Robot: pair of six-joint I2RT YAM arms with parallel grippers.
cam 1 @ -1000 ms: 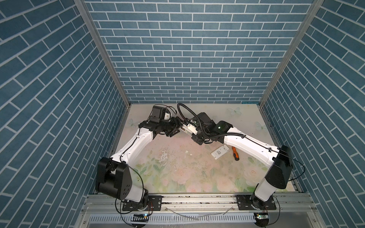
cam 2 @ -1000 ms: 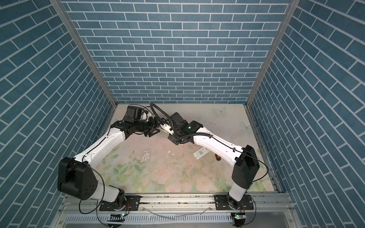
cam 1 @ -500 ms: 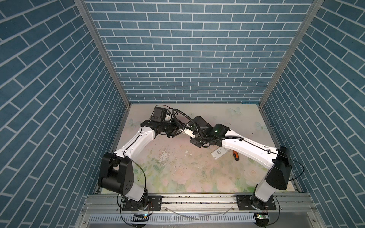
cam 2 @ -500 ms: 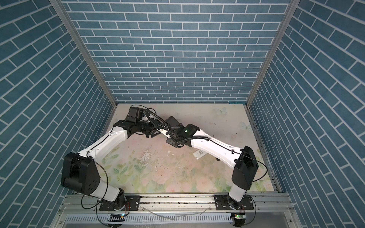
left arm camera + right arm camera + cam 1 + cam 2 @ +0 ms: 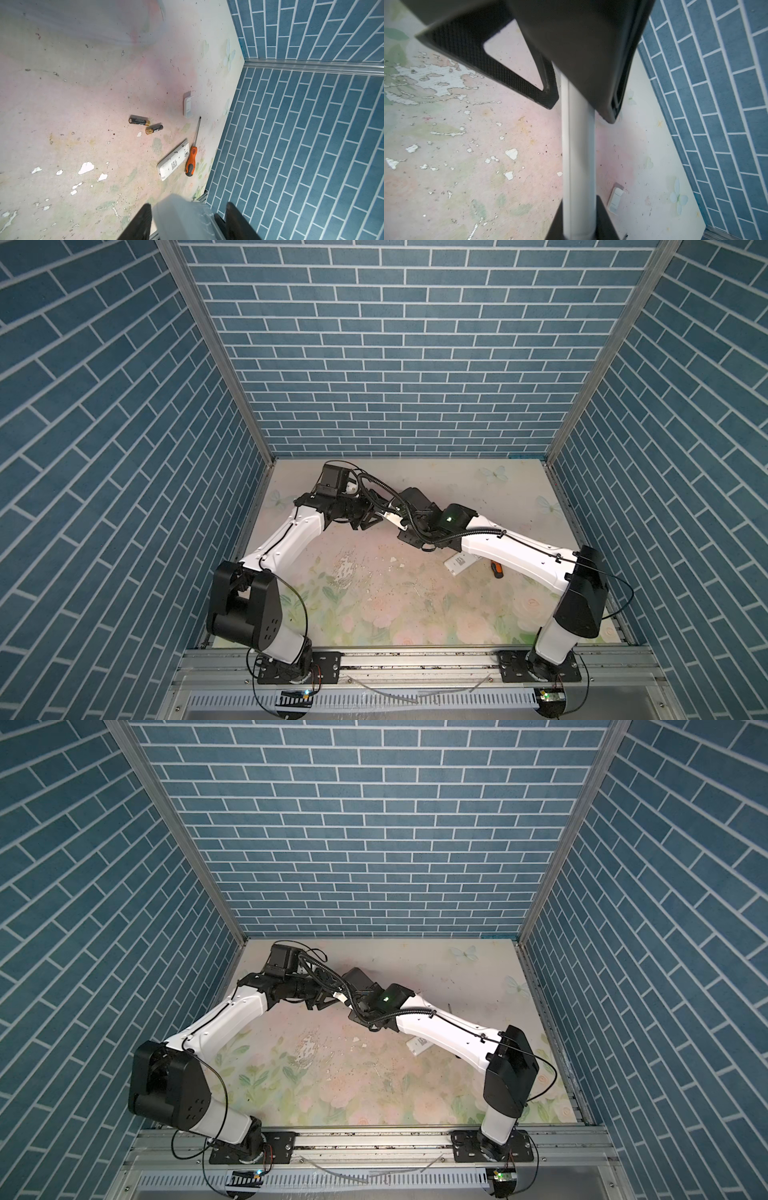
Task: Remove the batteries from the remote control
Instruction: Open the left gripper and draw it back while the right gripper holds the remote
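A white remote control (image 5: 392, 519) hangs above the table at the middle back, held at one end. My right gripper (image 5: 579, 201) is shut on one end of this remote control (image 5: 578, 145). My left gripper (image 5: 188, 204) has its jaws part open around the other end (image 5: 182, 220). Two black batteries with gold ends (image 5: 138, 121) (image 5: 154, 129) lie loose on the table, close together. In both top views my right arm (image 5: 440, 1029) hides them.
A second white remote (image 5: 173, 161) lies face down beside an orange-handled screwdriver (image 5: 192, 158), both near the right wall. A small white battery cover (image 5: 188, 106) lies further back. That second remote (image 5: 459, 564) and the screwdriver (image 5: 495, 569) show under my right forearm.
My left gripper has come in onto the remote's free end and its jaws have narrowed around it. The right arm has turned a little with the remote.
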